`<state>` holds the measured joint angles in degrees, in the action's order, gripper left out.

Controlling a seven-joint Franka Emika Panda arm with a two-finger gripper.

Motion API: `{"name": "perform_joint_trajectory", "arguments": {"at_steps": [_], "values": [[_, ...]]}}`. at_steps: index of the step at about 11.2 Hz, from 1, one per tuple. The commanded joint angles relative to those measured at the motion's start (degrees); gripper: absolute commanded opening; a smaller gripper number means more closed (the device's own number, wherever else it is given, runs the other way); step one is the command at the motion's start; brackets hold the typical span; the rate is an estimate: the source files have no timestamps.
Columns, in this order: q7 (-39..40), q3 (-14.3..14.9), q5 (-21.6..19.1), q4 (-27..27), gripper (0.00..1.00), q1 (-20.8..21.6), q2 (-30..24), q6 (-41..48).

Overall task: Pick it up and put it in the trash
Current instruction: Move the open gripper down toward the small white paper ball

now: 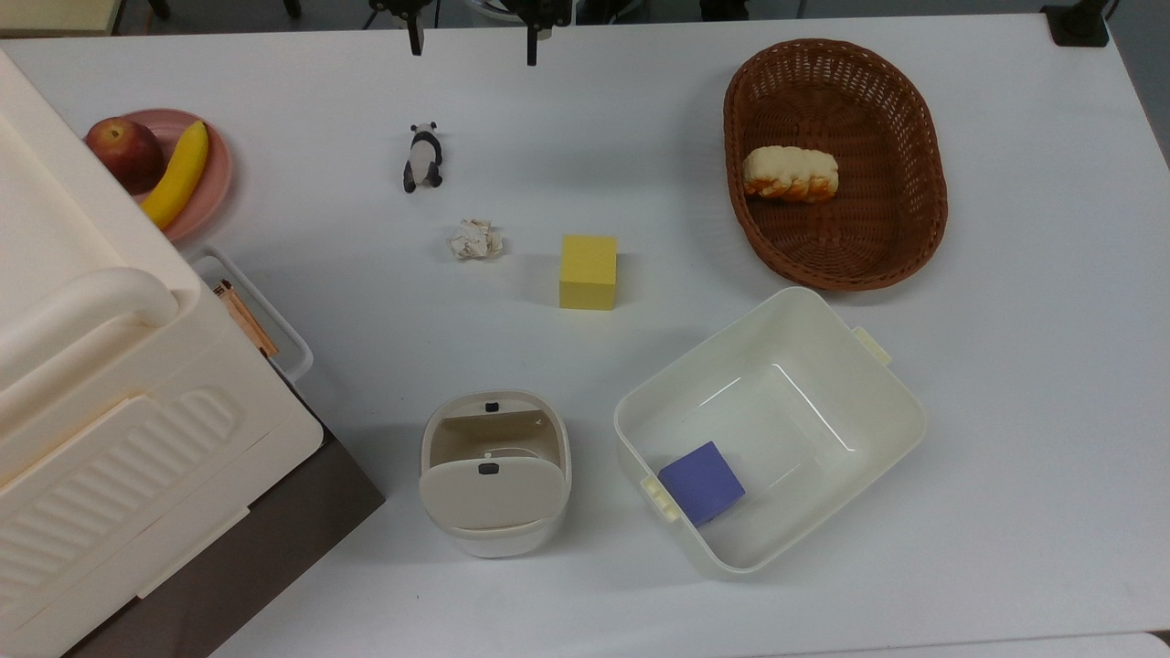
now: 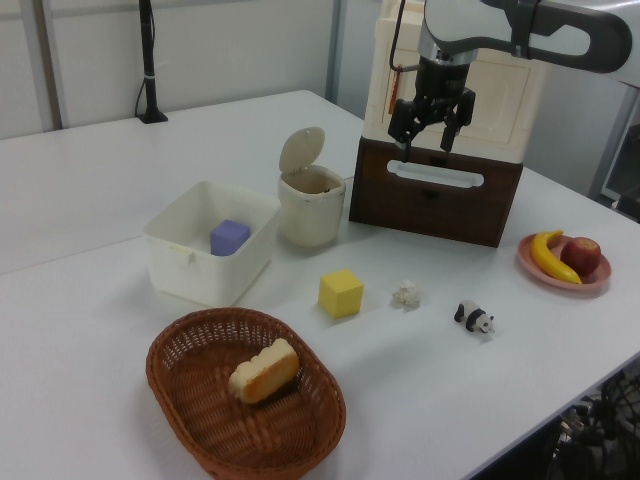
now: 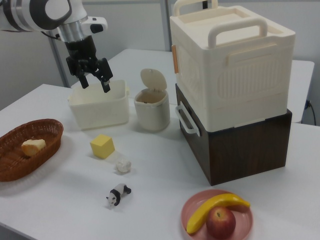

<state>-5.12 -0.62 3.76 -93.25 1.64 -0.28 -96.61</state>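
Observation:
The small crumpled off-white paper ball lies on the white table between the panda figurine and the yellow block; it also shows as paper ball and paper ball. The cream bin with its swing flap tilted open stands near the top view's bottom; bin, bin. My gripper hangs open and empty high above the table, at the top view's top edge, far from the ball; gripper, gripper.
A cream tub holds a purple block. A wicker basket holds bread. A pink plate carries an apple and a banana. A tall cream crate on a brown cabinet fills the top view's left.

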Motion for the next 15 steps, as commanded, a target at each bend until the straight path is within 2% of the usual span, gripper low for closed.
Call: {"name": "perform_joint_trajectory", "arguments": {"at_steps": [1, 4, 7, 10, 12, 15], "values": [[0.8, 0.5, -1.5, -4.4, 1.0, 0.8, -2.4, -0.5], [0.6, 0.2, -1.5, -13.2, 1.0, -0.3, -6.0, -11.0], [0.5, 0.2, -1.6, -16.3, 1.0, -2.4, -6.9, -12.9], [0.2, 0.2, -1.6, -22.5, 1.0, -3.7, -8.9, -17.4], [0.1, 0.3, -1.5, -25.1, 1.0, -3.7, -8.3, -22.1], [0.4, 0.3, -1.2, -25.1, 1.0, -4.5, -3.5, -26.3]]}}
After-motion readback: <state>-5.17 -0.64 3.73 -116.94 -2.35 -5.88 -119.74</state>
